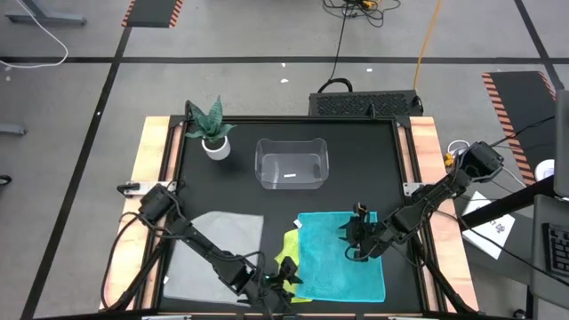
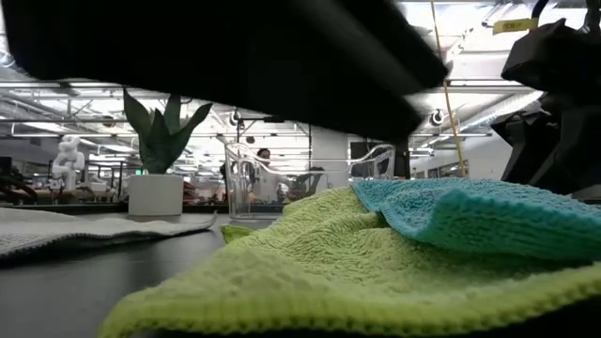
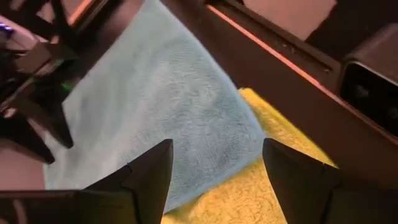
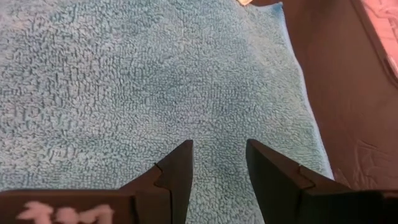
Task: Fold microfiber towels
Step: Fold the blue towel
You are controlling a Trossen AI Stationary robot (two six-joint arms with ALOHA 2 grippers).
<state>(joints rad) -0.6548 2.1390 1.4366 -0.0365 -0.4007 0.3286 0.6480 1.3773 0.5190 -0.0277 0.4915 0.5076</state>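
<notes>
Both my hands open, holding nothing: left hand (image 1: 283,286) over yellow-green towel (image 1: 291,252), right hand (image 1: 356,238) over teal towel (image 1: 342,258). Risk: pinching both layers where they overlap.

Teal towel (image 4: 155,81) and yellow-green towel (image 2: 310,272) are looped, nubby cloth; grey towel (image 1: 209,253) looks flatter. Bin (image 1: 292,164) is clear glossy plastic. Table (image 1: 356,151) is matt black.

The teal towel (image 1: 342,253) covered most of the yellow-green towel (image 1: 289,247), leaving only its left edge showing. In the low view a dark blurred arm (image 2: 235,56) blocked the upper room, and a person (image 2: 266,174) behind the bin (image 2: 246,183) was too small to make out.
</notes>
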